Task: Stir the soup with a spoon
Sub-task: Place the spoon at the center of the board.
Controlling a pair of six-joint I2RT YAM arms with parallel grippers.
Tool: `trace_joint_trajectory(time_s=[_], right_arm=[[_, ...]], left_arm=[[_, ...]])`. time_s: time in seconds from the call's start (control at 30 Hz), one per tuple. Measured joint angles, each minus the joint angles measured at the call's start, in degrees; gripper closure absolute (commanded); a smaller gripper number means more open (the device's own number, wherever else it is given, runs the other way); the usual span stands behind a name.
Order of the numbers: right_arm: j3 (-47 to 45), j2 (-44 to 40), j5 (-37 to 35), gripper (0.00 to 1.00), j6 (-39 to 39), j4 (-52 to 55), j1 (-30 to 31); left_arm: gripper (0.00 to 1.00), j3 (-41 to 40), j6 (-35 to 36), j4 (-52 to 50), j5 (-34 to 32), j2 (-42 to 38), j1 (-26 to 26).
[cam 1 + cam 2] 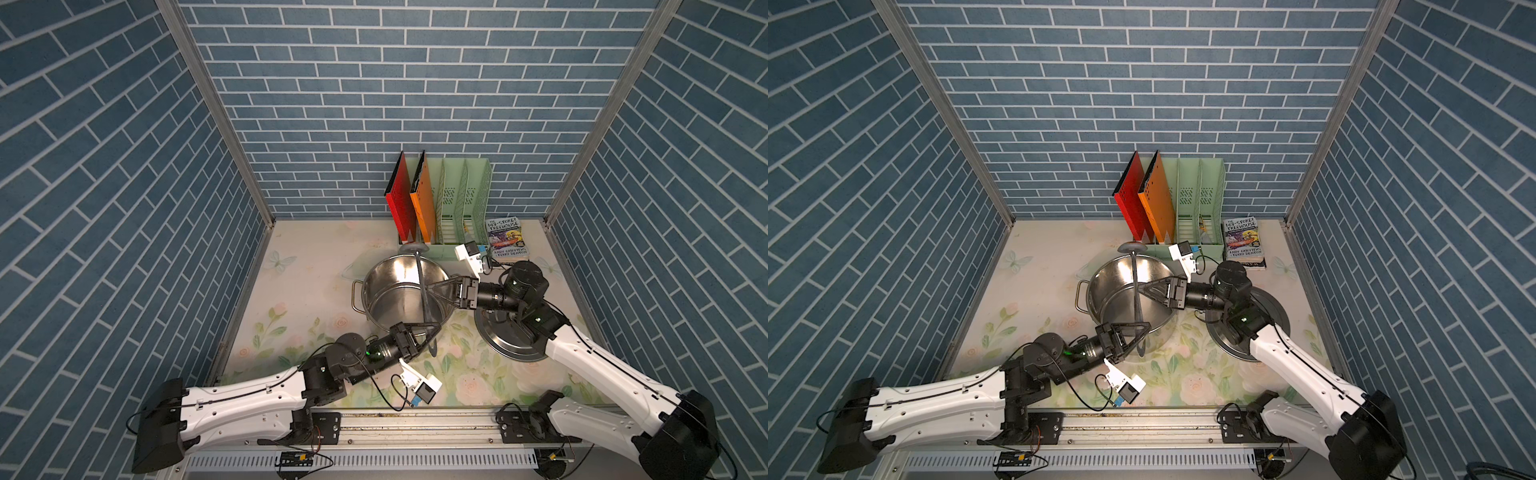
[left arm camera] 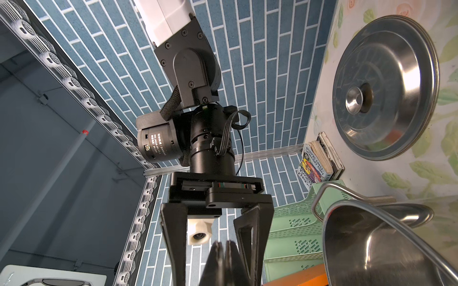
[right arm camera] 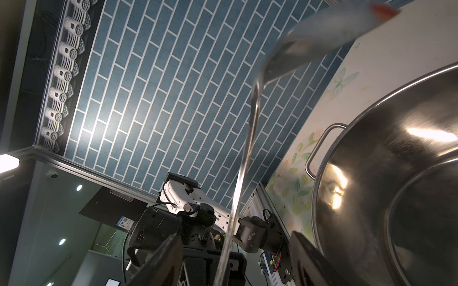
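Note:
The steel pot stands mid-table; no soup shows, only its bare shiny inside. The spoon lies level above the pot's opening, its bowl past the far rim. My left gripper is shut on the spoon's handle at the near rim; in the left wrist view its pads are pressed together. My right gripper is open. In the right wrist view the handle runs between its fingers, touching neither.
The pot's lid lies flat to the right of the pot, partly under my right arm. A green file rack with a red folder and an orange folder stands at the back wall. A paperback book lies beside the rack.

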State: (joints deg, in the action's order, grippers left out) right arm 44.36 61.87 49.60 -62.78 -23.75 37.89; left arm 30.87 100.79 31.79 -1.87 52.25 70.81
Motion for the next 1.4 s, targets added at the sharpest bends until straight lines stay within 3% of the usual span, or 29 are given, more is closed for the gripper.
trace_joint_trajectory(time_s=[0.17, 0.27, 0.33, 0.43, 0.57, 0.63, 0.73, 0.87, 1.07, 1.23, 1.4], right_arm=[[-0.66, 2.05, 0.83, 0.48, -1.79, -4.59, 2.19], [-0.76, 2.56, 0.92, 0.8, -2.51, -6.73, 2.89], [-1.11, 2.6, 0.61, 0.96, -2.78, -7.63, 2.99], [-1.64, 2.54, 0.17, 1.0, -8.09, -7.52, 3.06], [-2.19, 2.4, -0.48, 1.0, -7.06, -7.45, 3.02], [-2.16, 1.79, -1.03, 1.0, -4.5, -6.21, 2.36], [-2.16, -0.63, -1.09, 1.0, -0.87, -2.62, -1.81], [-2.08, -5.27, 0.17, 1.0, 5.55, 4.33, -13.92], [-7.72, -9.99, 3.8, 1.0, 15.67, 11.96, -32.61], [-17.38, -10.51, 3.74, 1.0, 19.34, 14.69, -35.74], [-25.38, -9.7, 3.72, 1.0, 20.06, 13.81, -35.98]], left_arm=[[1.0, 0.0, -0.04, 0.13, 0.0, 0.28, 0.0], [1.0, 0.0, -0.09, 0.22, 0.0, 0.5, 0.0], [1.0, 0.0, 0.04, 0.66, 0.02, 0.7, 0.02], [0.97, -0.5, 1.42, 0.46, -0.15, 0.94, 0.09], [0.46, -1.05, -0.85, 1.09, 0.0, 0.94, 0.09], [0.04, -1.6, -3.58, 2.99, 0.24, 0.57, 0.11], [0.0, -3.04, -9.4, 5.31, -0.02, -0.96, 0.11], [0.0, -2.97, -23.37, 6.4, -3.98, -3.52, 0.15], [0.0, 8.98, -55.87, 1.22, -22.51, -4.68, -2.43], [0.0, 17.16, -86.86, -11.65, -33.99, -6.03, -16.26], [0.0, 11.45, -106.6, -20.92, -37.9, -10.95, -29.2]])
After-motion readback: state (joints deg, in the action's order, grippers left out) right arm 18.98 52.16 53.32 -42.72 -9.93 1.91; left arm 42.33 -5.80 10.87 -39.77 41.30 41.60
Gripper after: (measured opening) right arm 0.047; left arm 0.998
